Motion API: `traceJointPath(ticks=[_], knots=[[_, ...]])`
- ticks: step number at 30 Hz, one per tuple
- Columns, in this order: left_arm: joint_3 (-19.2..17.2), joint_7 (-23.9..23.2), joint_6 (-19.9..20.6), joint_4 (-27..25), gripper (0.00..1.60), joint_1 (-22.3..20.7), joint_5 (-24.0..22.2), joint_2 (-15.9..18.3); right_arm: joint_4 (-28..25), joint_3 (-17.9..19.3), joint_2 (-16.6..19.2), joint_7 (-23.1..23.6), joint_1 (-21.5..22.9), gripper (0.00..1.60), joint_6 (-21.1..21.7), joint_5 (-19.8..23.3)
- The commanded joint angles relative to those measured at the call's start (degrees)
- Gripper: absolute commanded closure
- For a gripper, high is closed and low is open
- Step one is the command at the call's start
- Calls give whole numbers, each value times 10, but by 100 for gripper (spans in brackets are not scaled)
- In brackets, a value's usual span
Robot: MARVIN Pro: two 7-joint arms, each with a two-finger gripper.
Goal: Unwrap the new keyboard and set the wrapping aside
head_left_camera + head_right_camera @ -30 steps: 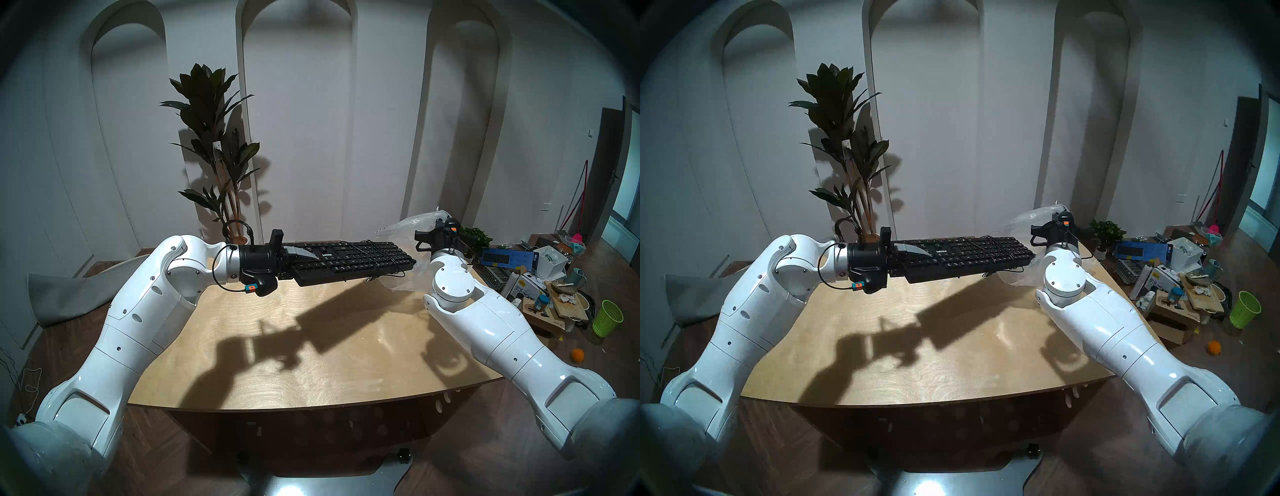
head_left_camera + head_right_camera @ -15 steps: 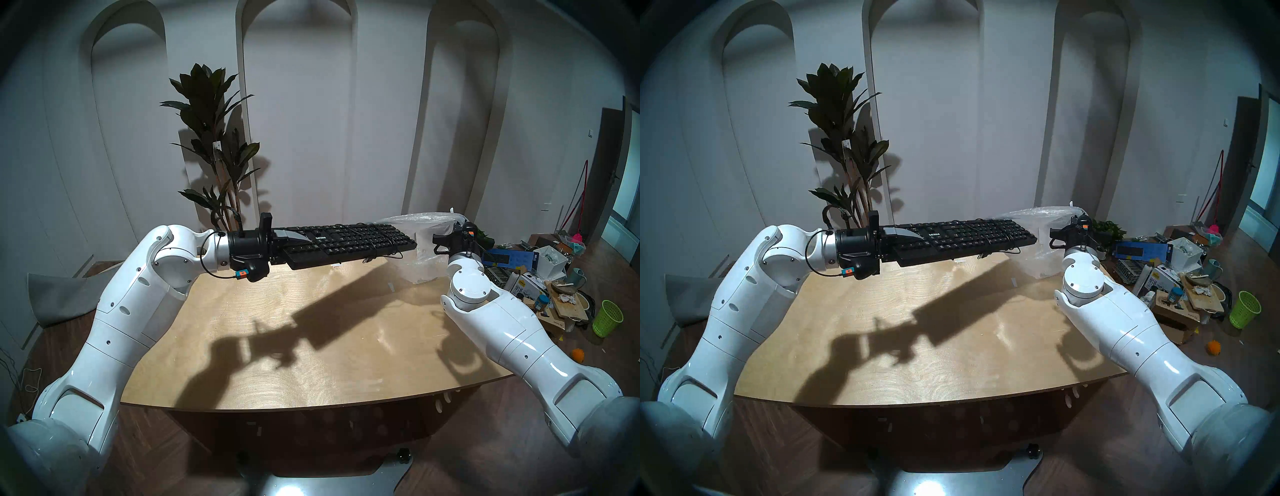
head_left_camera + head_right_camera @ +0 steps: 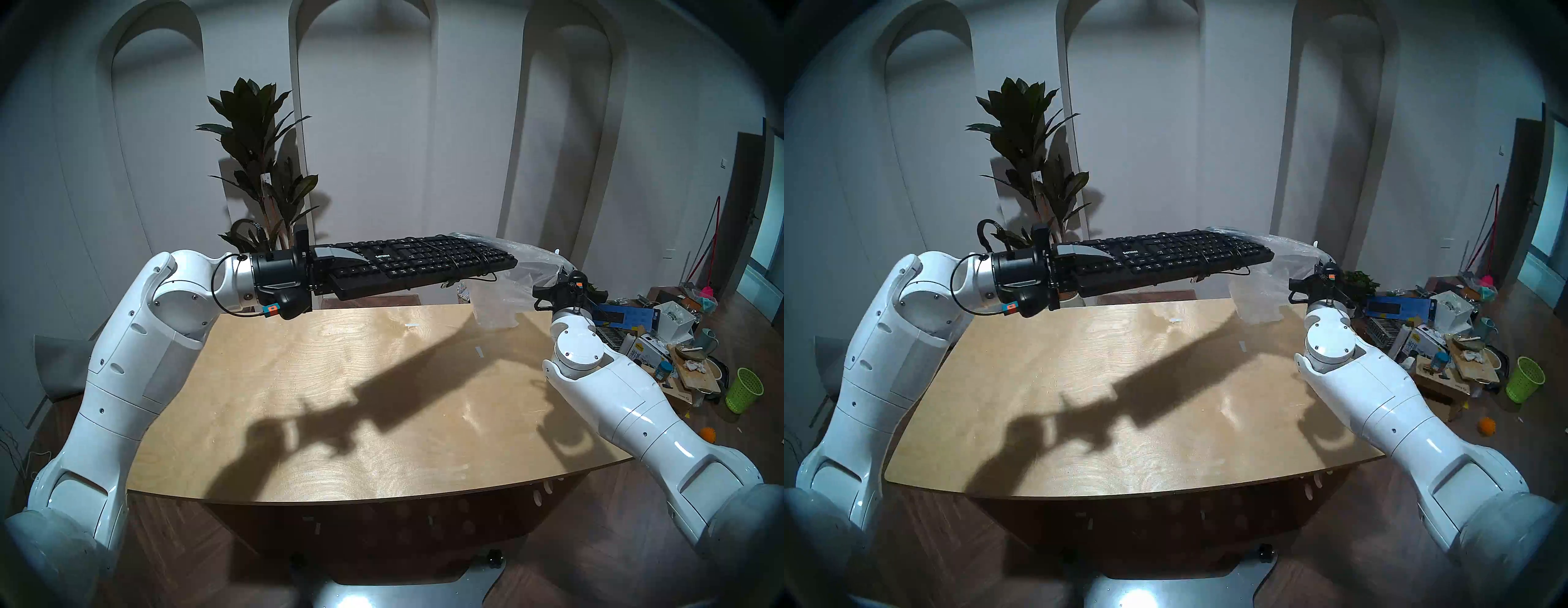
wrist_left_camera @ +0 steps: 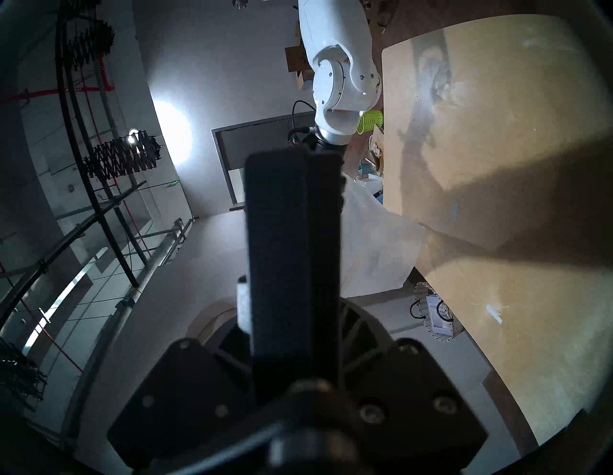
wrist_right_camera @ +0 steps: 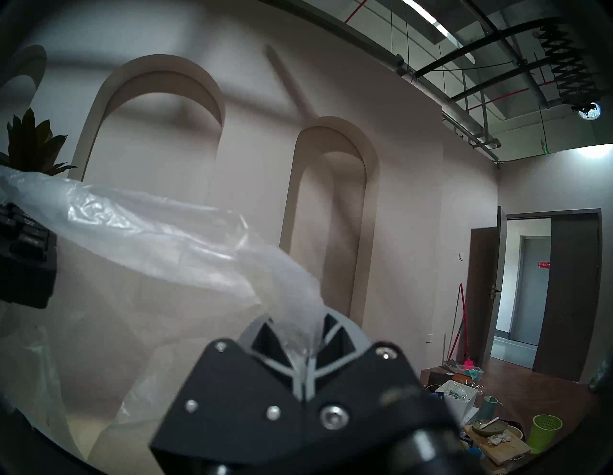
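Now the long flat black keyboard [image 3: 418,265] hangs above the pale wooden table [image 3: 339,424], clamped at one end by the left gripper [image 3: 335,276], so the right gripper [image 5: 306,345], pinching the clear crinkly plastic bag [image 3: 507,288], should pull straight away until it slips off.

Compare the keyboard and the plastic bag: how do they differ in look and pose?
The keyboard is black, stiff and held level; the plastic bag is clear, crinkled and hangs limp. The left gripper clamps the keyboard's end; the right gripper pinches the bag. Both are off the table.
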Motion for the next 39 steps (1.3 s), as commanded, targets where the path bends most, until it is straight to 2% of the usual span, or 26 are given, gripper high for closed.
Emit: traceJointPath(ticks=[1,7,13,15,16,18,24,29,34,37,38,39], knots=[[-9,-13,-4,-22,160,13,-29,32,-14,8,-18,-8,45,160,0,-7],[-11,-28,-13,-22,160,17,-43,41,-4,6,-23,-4,75,160,7,-20],[-21,-28,-17,-34,160,8,-62,43,45,-7,-42,15,115,160,19,-35],[-23,-29,-18,-38,160,7,-65,47,54,-5,-54,26,115,160,25,-48],[-25,-30,-18,-41,160,7,-68,50,72,-19,-61,28,130,160,28,-50],[-30,-30,-18,-46,160,10,-76,55,84,-24,-75,37,133,160,34,-59],[-56,-26,-20,-67,160,17,-104,75,140,-68,-122,52,160,160,56,-74],[-80,-26,-19,-79,160,32,-131,100,175,-85,-147,54,174,160,64,-81],[-108,-29,-24,-83,160,65,-156,130,213,-79,-159,55,202,160,70,-86],[-123,-29,-26,-80,160,77,-167,139,232,-75,-152,60,225,160,74,-86],[-127,-30,-27,-79,160,81,-171,142,220,-58,-147,62,212,160,73,-92],[-130,-31,-27,-78,160,86,-173,145,234,-61,-146,63,227,160,74,-88]])
